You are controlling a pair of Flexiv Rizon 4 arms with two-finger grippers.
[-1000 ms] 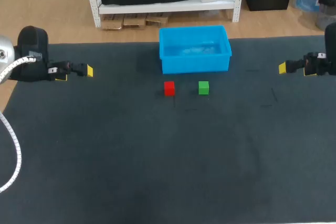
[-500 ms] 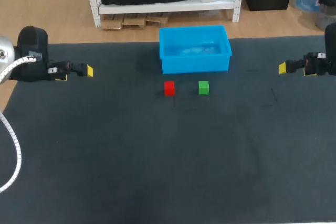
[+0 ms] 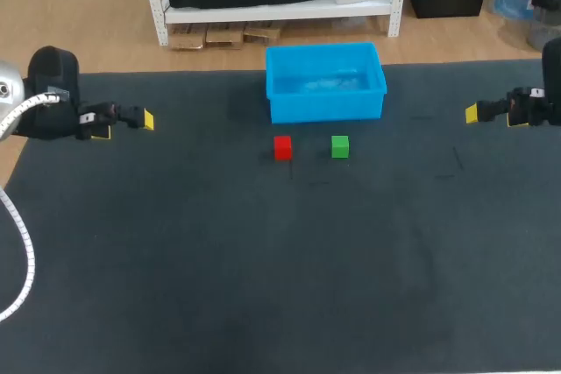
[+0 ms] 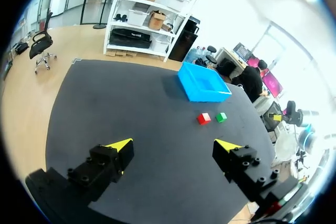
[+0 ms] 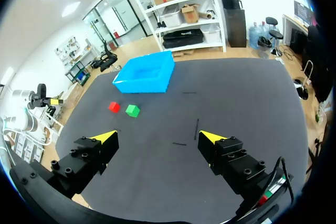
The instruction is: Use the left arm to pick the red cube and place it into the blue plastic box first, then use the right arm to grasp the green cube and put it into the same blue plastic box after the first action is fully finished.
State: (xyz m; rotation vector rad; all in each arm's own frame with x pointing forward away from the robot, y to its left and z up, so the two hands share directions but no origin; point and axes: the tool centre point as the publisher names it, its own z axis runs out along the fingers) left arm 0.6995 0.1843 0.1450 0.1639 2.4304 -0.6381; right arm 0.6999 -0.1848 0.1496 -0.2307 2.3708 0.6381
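Since the earlier frame your left hand (image 3: 125,125) has drawn back a touch toward its own side of the surface (image 3: 263,260), away from the cubes; your right hand (image 3: 493,116), both cubes and the box sit just where they were. You can see in the left wrist view that the left hand (image 4: 173,145) is spread wide with nothing between its yellow tips, and it hangs over the left part of the dark surface, well apart from everything it has to handle. Your right hand (image 5: 157,137) is likewise wide open and holds nothing, out over the right side of the surface. The red cube (image 3: 282,147) rests on the surface just in front of the blue plastic box (image 3: 324,107), below the box's left half, near it but not touching. The green cube (image 3: 340,146) sits beside the red one on its right, with a clear gap between them and at the same distance from the box. From the left wrist you see the red cube (image 4: 203,118) and green cube (image 4: 221,117) far ahead of the fingers, with the box (image 4: 207,95) beyond them. From the right wrist the red cube (image 5: 114,107) and green cube (image 5: 132,110) lie ahead and off toward the left finger, the box (image 5: 139,85) behind them. Neither cube is in the box.
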